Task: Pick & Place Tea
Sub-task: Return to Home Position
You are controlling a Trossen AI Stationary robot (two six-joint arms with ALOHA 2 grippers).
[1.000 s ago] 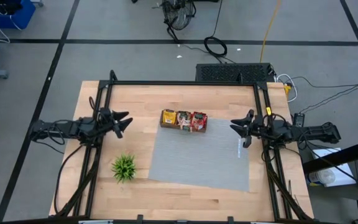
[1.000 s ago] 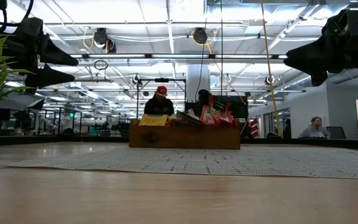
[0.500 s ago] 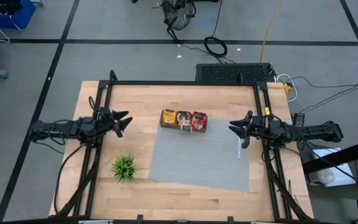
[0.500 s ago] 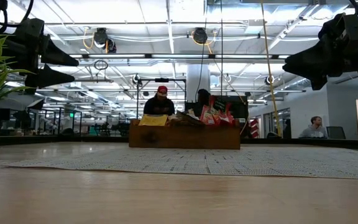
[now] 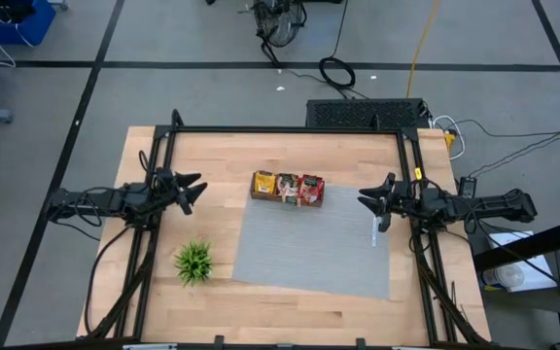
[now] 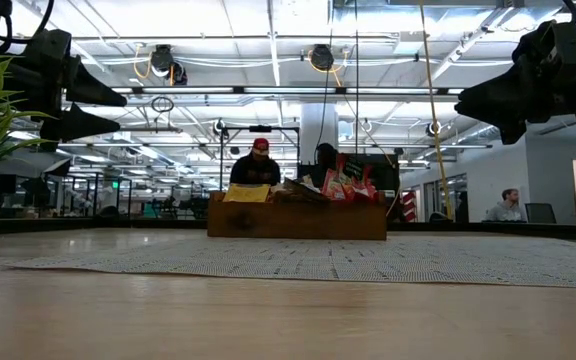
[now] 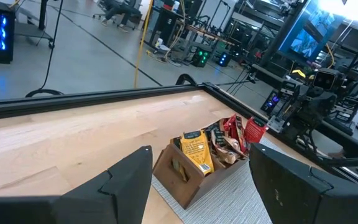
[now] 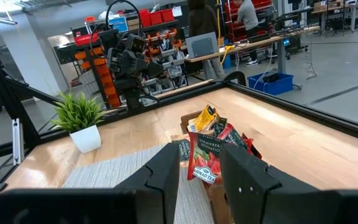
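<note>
The left gripper (image 5: 192, 192) hangs above the left part of the wooden table (image 5: 261, 146). Its two dark fingers are spread wide with nothing between them. The right gripper (image 5: 372, 201) hangs opposite, over the right edge of the grey mat (image 5: 309, 253), with its fingers parted more narrowly and also empty (the red packet showing in the gap in its wrist view sits farther off, in the organizer). Both grippers point inward toward each other and are well apart from the tea.

Between them, at the far edge of the mat, stands the wooden organizer (image 6: 298, 222). The tea packets (image 5: 288, 187) are gathered inside it, upright and crowded. The yellow packets (image 7: 194, 149) are in the end section nearer the left arm, brownish ones are in the middle, and the red packets (image 8: 207, 158) are in the end section nearer the right arm. We can make out no packet lying loose on the mat. A small green plant (image 5: 193, 261) stands on the table beside the mat, near the left arm.

We judge the sorting done and the step in hand to be the arms' return to rest. The next move calls for no grasp. Each arm need only draw back toward its own side, staying high above the organizer, and the left arm should pass clear of the plant.
</note>
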